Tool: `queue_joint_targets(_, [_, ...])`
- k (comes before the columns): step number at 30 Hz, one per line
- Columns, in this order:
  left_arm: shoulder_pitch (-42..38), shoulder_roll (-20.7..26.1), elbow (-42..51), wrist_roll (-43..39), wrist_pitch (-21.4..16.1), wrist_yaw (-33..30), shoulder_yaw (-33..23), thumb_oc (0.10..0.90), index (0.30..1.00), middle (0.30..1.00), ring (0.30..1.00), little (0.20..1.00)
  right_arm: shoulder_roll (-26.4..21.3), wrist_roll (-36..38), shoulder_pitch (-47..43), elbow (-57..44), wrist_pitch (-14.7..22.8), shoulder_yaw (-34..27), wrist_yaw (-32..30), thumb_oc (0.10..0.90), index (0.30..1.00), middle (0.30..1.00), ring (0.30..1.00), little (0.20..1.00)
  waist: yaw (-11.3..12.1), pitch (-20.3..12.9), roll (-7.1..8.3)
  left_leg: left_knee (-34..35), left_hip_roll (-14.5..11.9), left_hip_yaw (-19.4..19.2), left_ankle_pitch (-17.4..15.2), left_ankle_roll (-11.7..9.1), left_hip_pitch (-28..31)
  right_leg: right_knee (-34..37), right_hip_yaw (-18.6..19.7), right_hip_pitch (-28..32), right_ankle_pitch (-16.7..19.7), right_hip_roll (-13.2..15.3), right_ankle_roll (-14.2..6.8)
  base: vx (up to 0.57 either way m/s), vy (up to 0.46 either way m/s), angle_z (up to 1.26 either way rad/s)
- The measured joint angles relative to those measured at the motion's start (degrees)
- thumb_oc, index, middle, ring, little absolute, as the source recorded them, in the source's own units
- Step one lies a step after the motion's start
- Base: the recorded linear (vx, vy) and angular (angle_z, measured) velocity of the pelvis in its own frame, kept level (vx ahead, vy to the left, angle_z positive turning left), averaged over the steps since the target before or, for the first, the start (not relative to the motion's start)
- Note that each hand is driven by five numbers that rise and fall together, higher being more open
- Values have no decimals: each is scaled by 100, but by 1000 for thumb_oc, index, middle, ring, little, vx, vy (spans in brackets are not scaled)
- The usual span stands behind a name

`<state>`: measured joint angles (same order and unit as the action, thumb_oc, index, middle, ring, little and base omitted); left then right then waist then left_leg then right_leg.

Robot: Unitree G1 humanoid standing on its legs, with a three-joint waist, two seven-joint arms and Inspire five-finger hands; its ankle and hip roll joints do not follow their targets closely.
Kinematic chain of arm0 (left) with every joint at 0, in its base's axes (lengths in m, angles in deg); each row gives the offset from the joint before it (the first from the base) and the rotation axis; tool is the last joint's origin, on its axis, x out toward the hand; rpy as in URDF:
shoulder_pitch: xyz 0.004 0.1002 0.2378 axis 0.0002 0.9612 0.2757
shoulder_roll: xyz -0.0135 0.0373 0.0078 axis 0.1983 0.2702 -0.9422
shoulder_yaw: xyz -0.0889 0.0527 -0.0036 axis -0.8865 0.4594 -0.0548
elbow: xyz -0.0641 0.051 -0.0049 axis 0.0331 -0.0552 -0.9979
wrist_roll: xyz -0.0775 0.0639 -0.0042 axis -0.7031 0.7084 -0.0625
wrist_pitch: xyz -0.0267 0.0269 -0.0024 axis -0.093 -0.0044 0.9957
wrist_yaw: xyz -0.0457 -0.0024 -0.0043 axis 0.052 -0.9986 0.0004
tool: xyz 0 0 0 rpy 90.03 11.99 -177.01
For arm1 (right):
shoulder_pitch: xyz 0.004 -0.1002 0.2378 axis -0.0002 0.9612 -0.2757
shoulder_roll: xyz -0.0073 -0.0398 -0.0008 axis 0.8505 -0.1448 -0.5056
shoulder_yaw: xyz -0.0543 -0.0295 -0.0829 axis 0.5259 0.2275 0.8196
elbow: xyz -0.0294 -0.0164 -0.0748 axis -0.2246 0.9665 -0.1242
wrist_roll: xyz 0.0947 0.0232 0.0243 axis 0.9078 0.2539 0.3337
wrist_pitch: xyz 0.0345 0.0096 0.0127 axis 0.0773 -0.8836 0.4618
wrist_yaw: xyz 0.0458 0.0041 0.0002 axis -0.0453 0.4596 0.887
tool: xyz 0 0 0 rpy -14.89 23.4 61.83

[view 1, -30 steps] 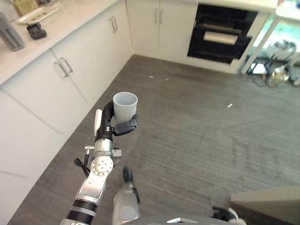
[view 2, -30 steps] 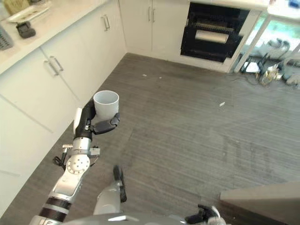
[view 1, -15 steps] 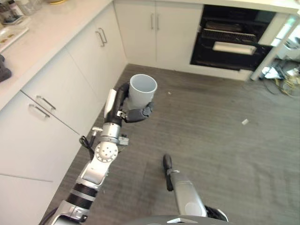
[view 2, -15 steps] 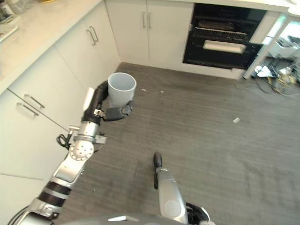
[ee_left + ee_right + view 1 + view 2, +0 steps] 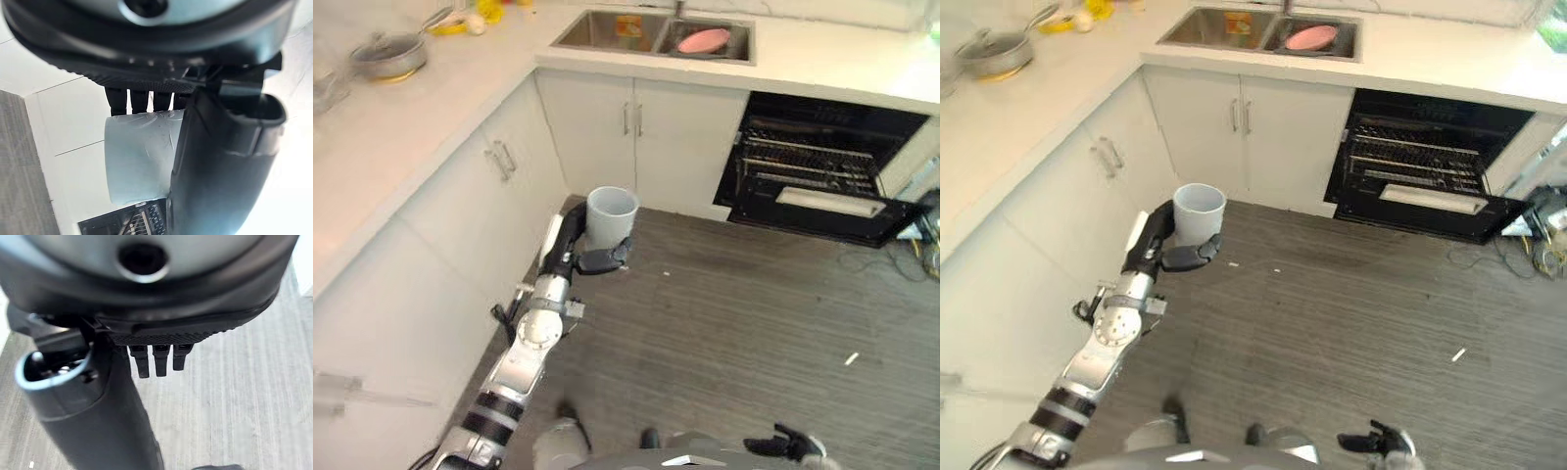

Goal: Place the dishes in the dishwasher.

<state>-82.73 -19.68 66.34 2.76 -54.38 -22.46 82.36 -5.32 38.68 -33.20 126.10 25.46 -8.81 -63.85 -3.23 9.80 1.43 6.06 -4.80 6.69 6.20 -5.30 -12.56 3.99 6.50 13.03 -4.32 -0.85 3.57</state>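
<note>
Cabinets (image 5: 460, 206) with white doors run beneath an L-shaped countertop (image 5: 401, 137), where a lidded pot (image 5: 386, 56) sits near the corner and a pink dish (image 5: 703, 40) lies in the sink (image 5: 651, 29). Beside them the dishwasher (image 5: 822, 166) stands open, racks showing, its door (image 5: 827, 217) lowered over the grey floor (image 5: 754, 313). The left hand (image 5: 576, 250) holds a pale cup (image 5: 610, 212) upright, fingers and thumb wrapped round it, arm raised before the corner cabinets. The right hand (image 5: 788, 446) hangs low over the floor, fingers loosely straight.
</note>
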Motion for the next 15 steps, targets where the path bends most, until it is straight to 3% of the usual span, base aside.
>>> queue_joint_targets(1, [0,0,0,0,0,0,0,400,300,300,300,300,0,0,0,0,0,0,0,800,900,900,900,900,0,0,0,0,0,0,0,0,0,0,0,0,0,0,0,277,106,-130])
queue_joint_targets(2, [203,-40,-17,4,35,-21,-84,400,300,300,300,300,-37,1,42,-162,11,-14,-49,800,900,900,900,900,-20,-28,-62,-36,80,327,135,-96,-2,93,300,396,-131,62,-181,395,196,-120])
queue_joint_targets(3, [327,-67,7,5,45,-46,-107,400,300,300,300,300,-47,2,191,-317,88,-19,-54,800,900,900,900,900,-25,-54,-81,-194,52,17,85,-105,50,89,480,722,-342,137,-346,396,199,-181])
queue_joint_targets(4, [393,-117,98,-10,59,-58,-98,400,300,300,300,300,-28,31,447,-665,179,-88,-40,800,900,900,900,900,-59,-83,-93,-950,-58,-675,285,132,21,-183,703,923,-689,139,-234,381,196,-164])
queue_joint_targets(5, [425,-91,118,-19,84,-111,-118,400,300,300,300,300,133,113,626,-936,215,-115,-56,800,900,900,900,900,-75,-123,70,-1655,-111,-1197,454,147,-75,-950,731,818,-1112,248,-383,267,184,-129])
queue_joint_targets(6, [409,-114,131,-21,113,-89,-12,400,300,300,300,300,318,157,886,-1081,258,-236,-87,800,900,900,900,900,-294,-378,232,-1548,14,-1319,340,164,45,-2036,406,235,-1101,347,-558,373,300,-63])
queue_joint_targets(7, [328,-42,202,-21,112,-48,135,400,300,300,300,300,393,224,1017,-1126,233,-226,-123,800,900,900,900,900,-482,-448,342,-1266,151,-1361,379,320,223,-2665,317,-90,-855,409,-738,308,382,-33])
queue_joint_targets(8, [248,110,384,-19,115,-31,222,400,300,300,300,300,517,301,1107,-1454,13,-132,-193,800,900,900,900,900,-610,-409,414,-1036,195,-1490,345,499,411,-3930,328,-832,-462,452,-1115,157,251,-77])
queue_joint_targets(9, [245,299,611,-9,101,-36,168,400,300,300,300,300,607,292,1109,-1812,7,-268,-258,800,900,900,900,900,-581,-265,439,-766,147,-1855,266,569,708,-5362,69,-1874,-112,666,-1768,154,285,-141])
queue_joint_targets(10, [162,407,573,-9,121,-38,168,400,300,300,300,300,649,300,1114,-2054,13,-312,-239,800,900,900,900,900,-619,-197,370,-560,178,-2158,297,599,1016,-5730,-463,-2486,-268,882,-1683,255,341,-141])
queue_joint_targets(11, [-179,413,329,19,139,28,314,400,300,300,300,300,618,223,1222,-2355,-7,-274,-297,800,900,900,900,900,-710,-123,184,-346,210,-2107,225,643,1445,-5648,-977,-2935,-432,926,-1363,386,423,-90])
queue_joint_targets(12, [-343,298,323,34,141,7,255,400,300,300,300,300,522,68,1245,-2691,-53,-165,-412,800,900,900,900,900,-809,-14,31,-342,252,-2102,-62,909,1650,-5374,-1254,-3171,-454,932,-1360,379,287,-53])
queue_joint_targets(13, [-428,171,412,53,131,-44,117,400,300,300,300,300,316,-144,1353,-3413,-121,-154,-477,800,900,900,900,900,-819,123,-131,-165,340,-2195,-240,986,1899,-5192,-1834,-3353,-479,1172,-1354,316,106,-54])
queue_joint_targets(14, [-427,40,539,57,131,-102,-34,400,300,300,300,300,181,-232,1436,-4012,-88,-281,-471,800,900,900,900,900,-874,223,-264,-61,399,-2309,-306,784,2028,-4854,-2169,-3482,-486,1209,-1342,197,28,-43])
queue_joint_targets(15, [-427,40,539,57,131,-102,-34,400,300,300,300,300,181,-232,1436,-4012,-88,-281,-471,800,900,900,900,900,-874,223,-264,-61,399,-2309,-306,784,2028,-4854,-2169,-3482,-486,1209,-1342,109,12,-26])
